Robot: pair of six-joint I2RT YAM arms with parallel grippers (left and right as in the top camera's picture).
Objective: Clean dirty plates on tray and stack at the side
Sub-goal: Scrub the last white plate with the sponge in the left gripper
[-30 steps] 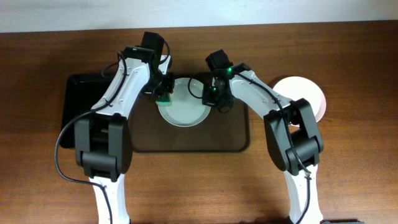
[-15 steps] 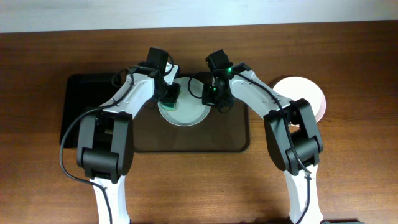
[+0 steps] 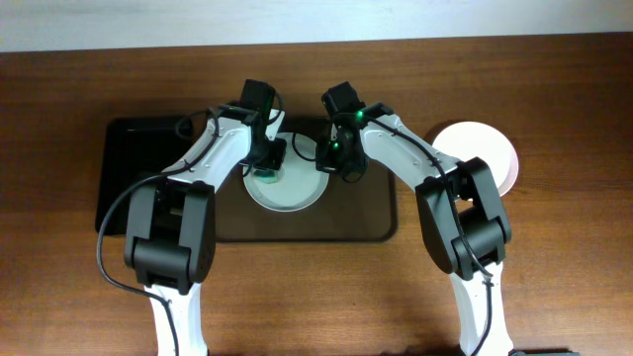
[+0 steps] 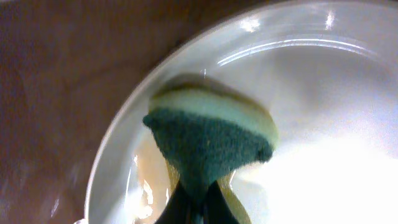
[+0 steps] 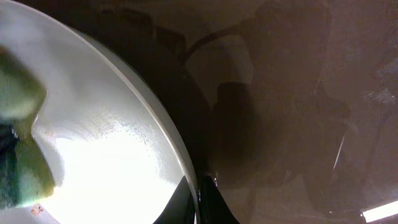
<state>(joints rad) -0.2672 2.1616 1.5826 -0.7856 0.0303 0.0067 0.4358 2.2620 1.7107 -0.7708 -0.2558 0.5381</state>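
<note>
A white plate (image 3: 292,188) lies on the dark brown tray (image 3: 356,213). My left gripper (image 3: 267,163) is shut on a green and yellow sponge (image 4: 211,134) and presses it on the plate's left part (image 4: 323,124), where a faint brownish smear (image 4: 152,162) shows. My right gripper (image 3: 331,158) is shut on the plate's right rim (image 5: 180,155); the sponge shows at the left of that view (image 5: 15,124). Another white plate (image 3: 485,148) lies on the table to the right of the tray.
A narrower black tray (image 3: 134,178) lies left of the brown tray. The wooden table (image 3: 554,257) runs around both trays. A pale wall edge (image 3: 316,20) runs along the back.
My left gripper moved the sponge down onto the plate's surface. The plate shifted slightly toward the front. The right gripper stayed on the rim.
</note>
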